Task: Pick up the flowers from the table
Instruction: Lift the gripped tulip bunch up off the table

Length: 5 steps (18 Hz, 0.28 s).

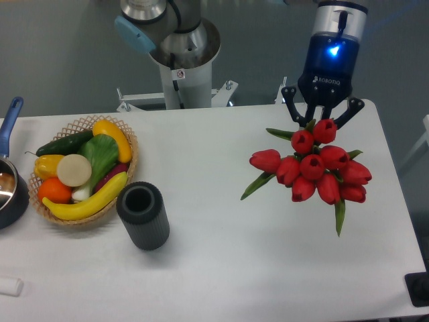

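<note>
With my gripper [322, 122] spread wide over the flowers [314, 168] at the table's [214, 268] two o'clock, I risk crushing blooms instead of stems.

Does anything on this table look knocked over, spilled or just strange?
Nothing looks spilled or broken. The tulips point their blooms at the camera under the pincer, stems hidden. The basket and dark cylinder sit upright.

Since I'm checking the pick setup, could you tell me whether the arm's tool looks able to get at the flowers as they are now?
Probably yes: the tool is right at the flowers, fingers spread around the bunch's far end. Nothing stands between them, and it holds them up off the table.
</note>
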Motion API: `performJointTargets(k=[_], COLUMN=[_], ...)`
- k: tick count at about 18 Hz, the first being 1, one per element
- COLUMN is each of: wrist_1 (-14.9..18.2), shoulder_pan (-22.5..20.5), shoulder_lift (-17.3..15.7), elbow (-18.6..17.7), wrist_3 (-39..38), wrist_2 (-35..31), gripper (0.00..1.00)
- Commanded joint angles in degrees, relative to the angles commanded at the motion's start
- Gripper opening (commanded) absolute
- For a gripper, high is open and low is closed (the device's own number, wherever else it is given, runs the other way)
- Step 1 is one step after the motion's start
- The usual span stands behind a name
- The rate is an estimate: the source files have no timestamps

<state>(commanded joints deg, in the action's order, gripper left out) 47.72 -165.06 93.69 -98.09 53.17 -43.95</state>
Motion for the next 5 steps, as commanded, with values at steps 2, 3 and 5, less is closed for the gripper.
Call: performJointTargets(k=[2,3,5], wrist_1=[0.00,0.00,0.00], shoulder_pan=[0.09,0.09,0.18], shoulder_lift=[0.00,0.00,0.09], elbow=[0.09,0.09,0.09], wrist_3=[0.00,0.00,-0.17], wrist_2=[0.00,0.00,0.09], gripper=[0.18,0.18,0.18])
